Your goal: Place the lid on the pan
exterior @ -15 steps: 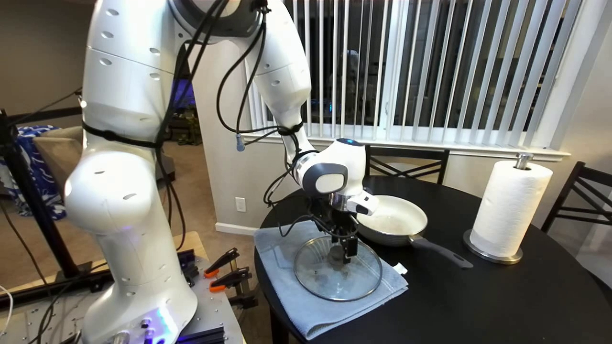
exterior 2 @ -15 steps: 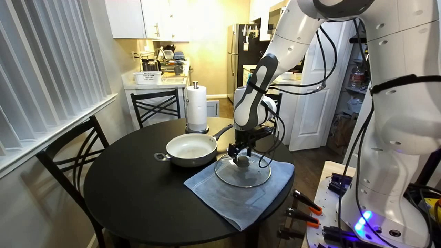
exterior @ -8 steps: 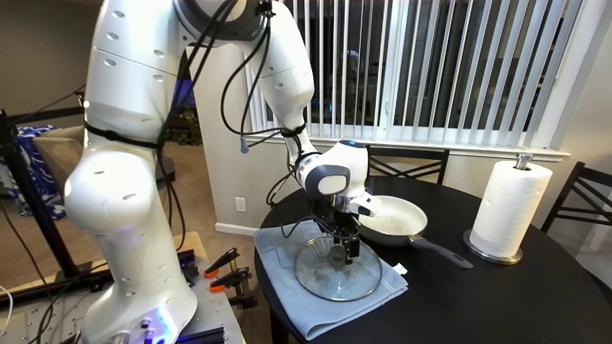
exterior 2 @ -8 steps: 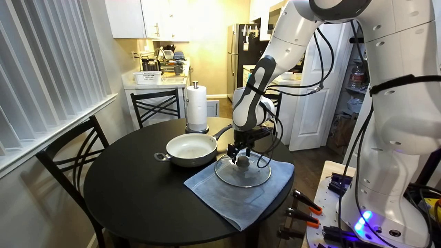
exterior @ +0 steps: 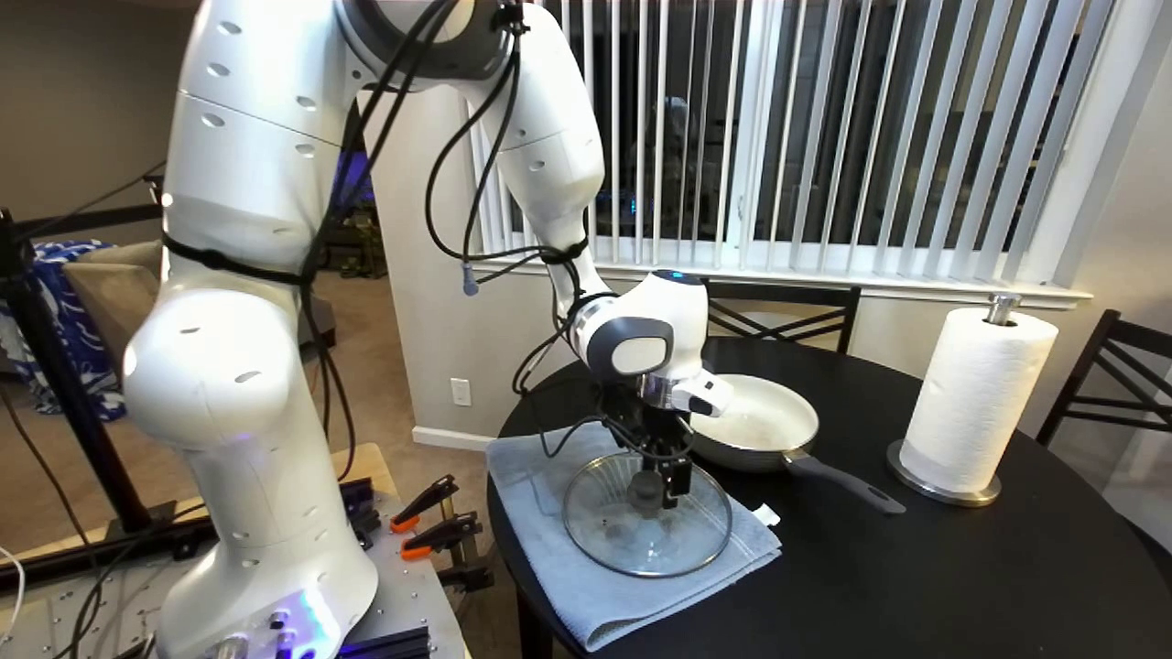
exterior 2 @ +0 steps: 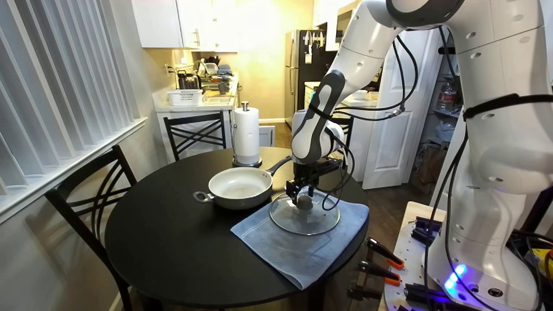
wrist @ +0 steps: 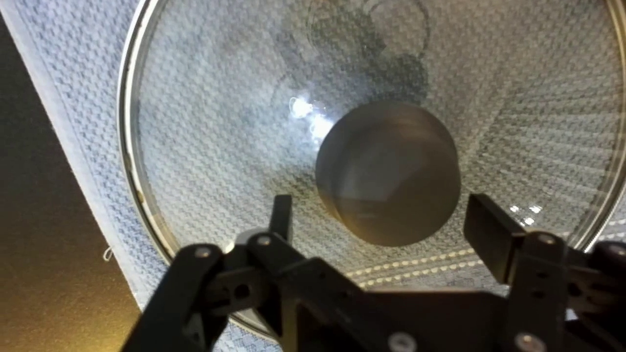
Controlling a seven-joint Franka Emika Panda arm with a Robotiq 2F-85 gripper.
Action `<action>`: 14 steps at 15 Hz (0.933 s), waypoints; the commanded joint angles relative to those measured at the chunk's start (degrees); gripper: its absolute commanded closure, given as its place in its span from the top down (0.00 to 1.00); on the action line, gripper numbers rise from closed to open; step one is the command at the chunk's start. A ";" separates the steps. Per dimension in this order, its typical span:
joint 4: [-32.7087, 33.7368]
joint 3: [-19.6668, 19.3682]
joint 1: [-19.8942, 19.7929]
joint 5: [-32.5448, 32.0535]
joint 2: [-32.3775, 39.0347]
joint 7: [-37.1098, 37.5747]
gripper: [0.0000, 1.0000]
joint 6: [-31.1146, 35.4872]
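My gripper (wrist: 380,210): unclenched, the dark fingers (wrist: 491,239) parted, with a gap on each side of the knob (wrist: 389,173) in the wrist view. How low my tips reach beside it, I cannot tell.
Knob: round and dark; whole in the wrist view; in an exterior view one of my fingers (exterior: 678,480) overlaps its edge.
Lid (wrist: 210,112): flat on the cloth (wrist: 63,73), just beside the pan (exterior 2: 239,183). The wrist view crops its rim at top and right, and my fingers cover some of its lower part; both exterior views give most of the circle.
Cloth: blue-grey, cropped in the wrist view; a white tab (exterior: 767,515) at its edge shows in an exterior view.
Pan: uncovered, cream inside. In an exterior view my wrist (exterior: 673,311) hides part of its rim, yet the long handle (exterior: 847,485) shows to its tip; the loop (exterior 2: 203,197) opposite shows in an exterior view.
Roll (exterior 2: 247,134): white, upright, near the handle in both exterior views.
Blinds (exterior 2: 56,77): what lies behind is hard to make out.
Counter (exterior 2: 216,107): in an exterior view, its clutter too small to name.
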 commanded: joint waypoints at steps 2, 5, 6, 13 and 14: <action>-0.29 -0.40 0.00 0.13 -0.40 0.24 0.53 -0.45; -0.56 -0.29 0.12 0.17 -0.98 0.24 0.34 -0.60; -0.59 -0.21 0.08 0.22 -1.10 0.16 0.29 -0.62; -0.71 -0.46 0.29 0.01 -1.03 0.50 0.30 -0.60; -0.67 -0.54 0.38 -0.04 -1.03 0.66 0.79 -0.78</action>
